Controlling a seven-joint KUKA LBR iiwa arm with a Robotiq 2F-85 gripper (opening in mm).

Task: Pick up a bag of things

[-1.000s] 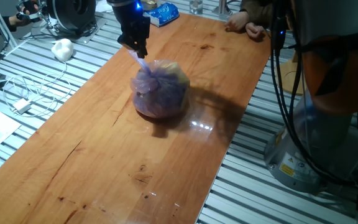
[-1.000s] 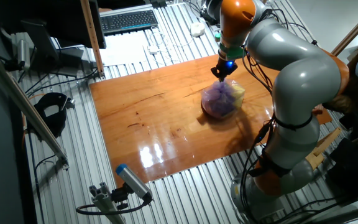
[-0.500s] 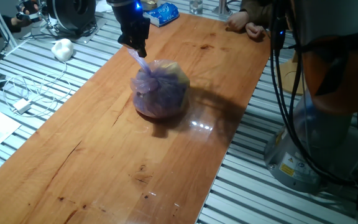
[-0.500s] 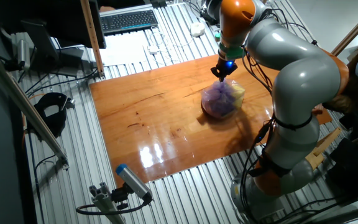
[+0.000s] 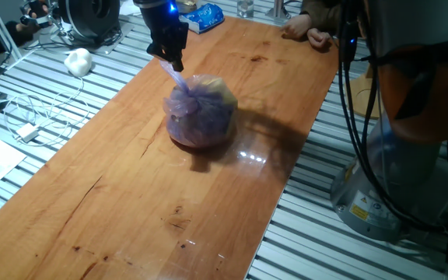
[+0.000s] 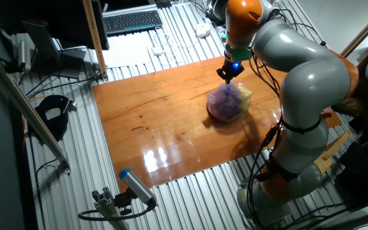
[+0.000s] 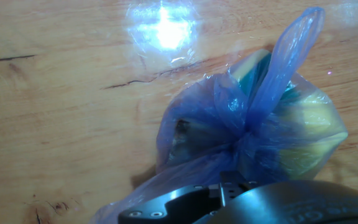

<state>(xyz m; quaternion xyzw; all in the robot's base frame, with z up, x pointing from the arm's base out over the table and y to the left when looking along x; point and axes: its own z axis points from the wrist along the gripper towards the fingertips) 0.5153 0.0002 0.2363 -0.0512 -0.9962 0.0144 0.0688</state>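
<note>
The bag of things (image 5: 201, 113) is a rounded translucent purple plastic bag with yellow and dark reddish contents, resting on the wooden table (image 5: 131, 202). It also shows in the other fixed view (image 6: 226, 102) and takes up the middle and right of the hand view (image 7: 253, 137), where one loose tail (image 7: 291, 56) sticks out. My gripper (image 5: 175, 61) stands just above the bag's far left side, shut on a strip of its twisted loose top (image 5: 169, 71). In the other fixed view the gripper (image 6: 226, 75) is right over the bag. In the hand view the gripper (image 7: 229, 186) covers the plastic it pinches.
A white lumpy object (image 5: 78, 61) lies off the table's left edge, above white cables and an adapter (image 5: 28, 131). A blue-and-white packet (image 5: 201, 17) sits at the far end. A person's hands (image 5: 306, 29) rest at the far right corner. The robot base (image 5: 395, 155) stands right.
</note>
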